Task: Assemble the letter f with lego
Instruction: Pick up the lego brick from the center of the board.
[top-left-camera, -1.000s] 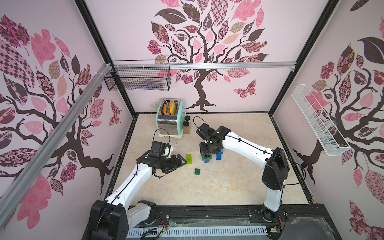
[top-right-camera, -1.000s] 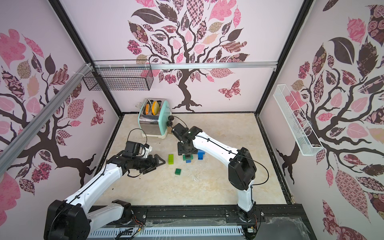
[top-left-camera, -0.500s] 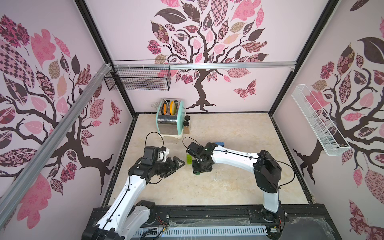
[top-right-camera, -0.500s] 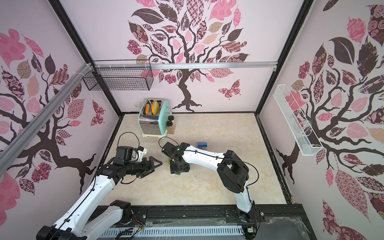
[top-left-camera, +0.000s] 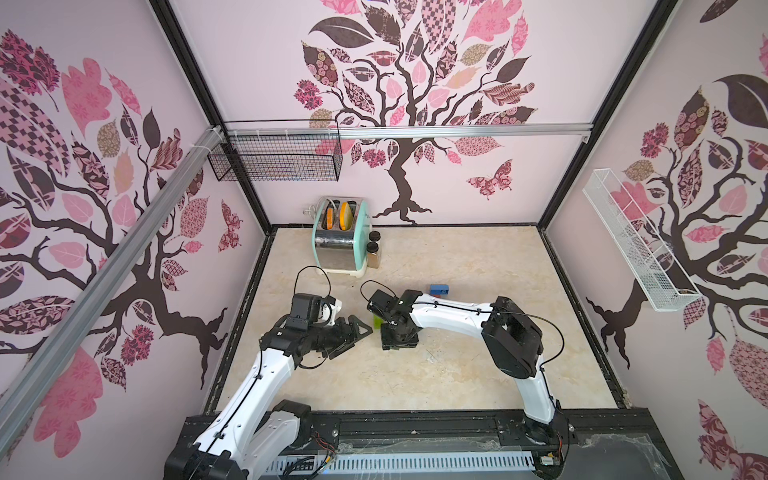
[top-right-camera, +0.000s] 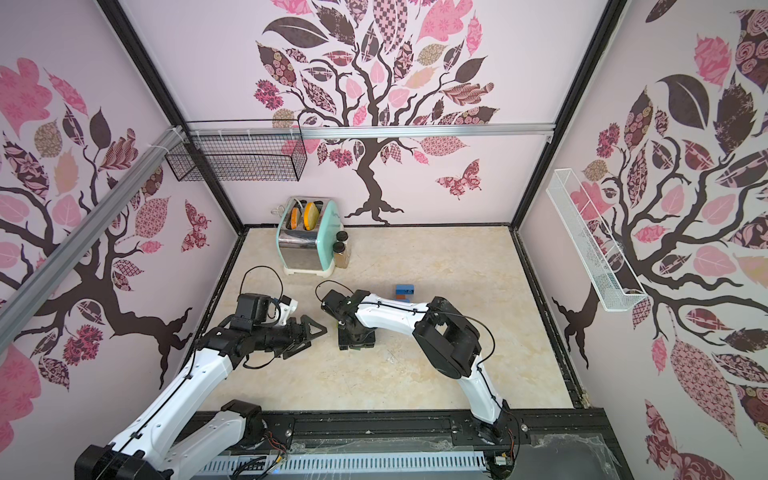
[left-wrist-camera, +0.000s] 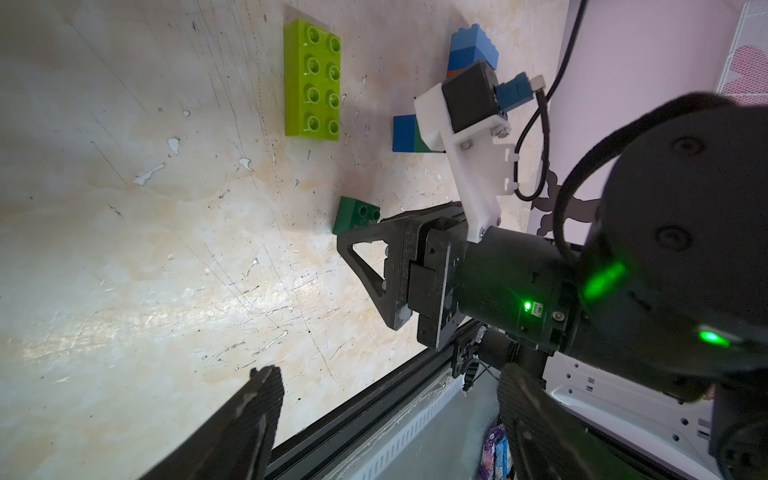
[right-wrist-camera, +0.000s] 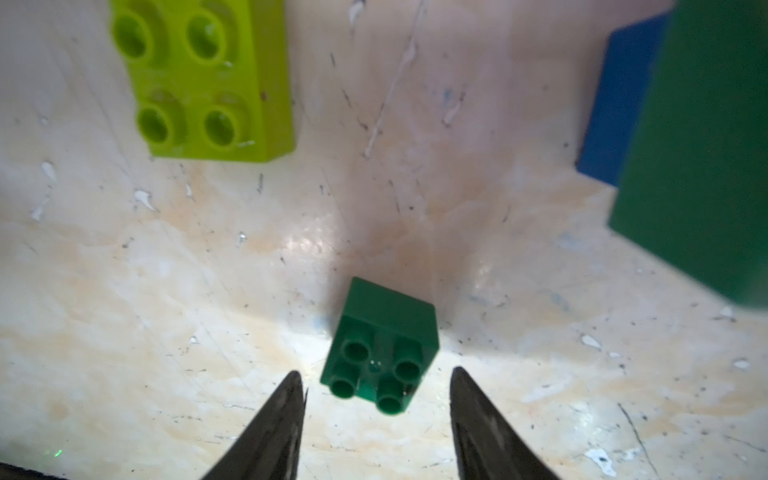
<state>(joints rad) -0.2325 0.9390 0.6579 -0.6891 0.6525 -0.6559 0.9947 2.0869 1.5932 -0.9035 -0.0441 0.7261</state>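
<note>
A small dark green lego brick (right-wrist-camera: 380, 345) lies studs-up on the floor, just ahead of my right gripper (right-wrist-camera: 376, 374). That gripper is open and its tips stand either side of the brick's near edge without touching it. In both top views the gripper (top-left-camera: 399, 336) points down and hides the brick. A lime oblong brick (left-wrist-camera: 312, 81) lies flat nearby. Beyond it are a blue-and-green block (left-wrist-camera: 405, 134) and a blue stack (top-left-camera: 439, 289). My left gripper (left-wrist-camera: 386, 374) hovers open and empty, higher than the right one (top-left-camera: 353, 332).
A mint-and-chrome toaster (top-left-camera: 338, 241) and two dark-capped jars (top-left-camera: 372, 251) stand at the back left. A black wire basket (top-left-camera: 274, 158) and a white wire shelf (top-left-camera: 636, 245) hang on the walls. A black rail (top-left-camera: 415, 419) borders the front.
My right arm swung from the bricks at mid-floor forward and left to the small dark green brick, and its jaws narrowed. The left arm drew back slightly, still open.
</note>
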